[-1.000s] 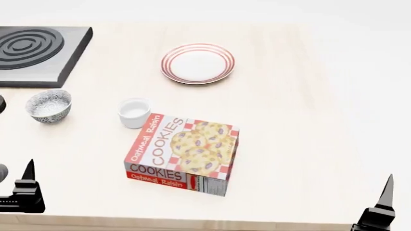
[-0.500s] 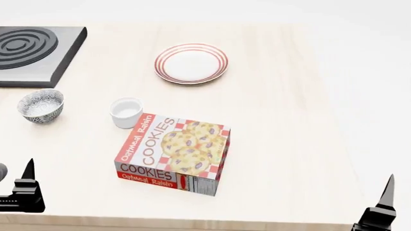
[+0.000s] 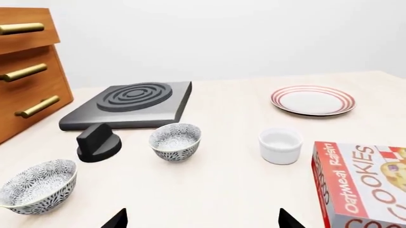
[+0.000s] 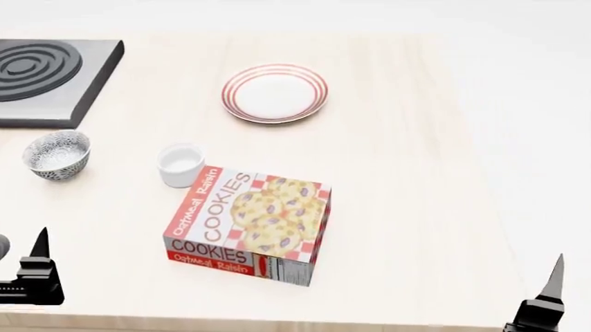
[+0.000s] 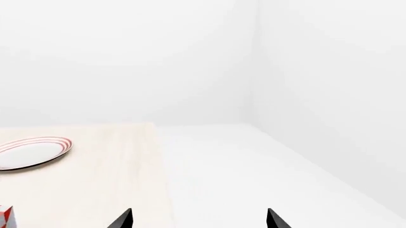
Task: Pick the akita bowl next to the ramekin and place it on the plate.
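The speckled akita bowl (image 3: 176,141) (image 4: 57,154) stands upright on the table, a short gap from the plain white ramekin (image 3: 280,145) (image 4: 181,164). A second identical bowl (image 3: 38,186) sits nearer my left gripper, off to the side. The red-ringed plate (image 3: 313,100) (image 4: 274,93) (image 5: 28,153) lies empty further back. My left gripper (image 3: 201,221) is open and holds nothing, well short of the bowls. At the table's right front, my right gripper (image 5: 198,219) is also open with nothing in it.
A cookies box (image 4: 249,223) (image 3: 362,185) lies flat in front of the ramekin. A dark stove plate (image 4: 46,72) (image 3: 130,104) with a black knob (image 3: 98,142) sits at the back left. Wooden drawers (image 3: 25,71) stand beyond it.
In the head view everything on the table has slid a little to the left. Both grippers keep their places in the picture and stay open.
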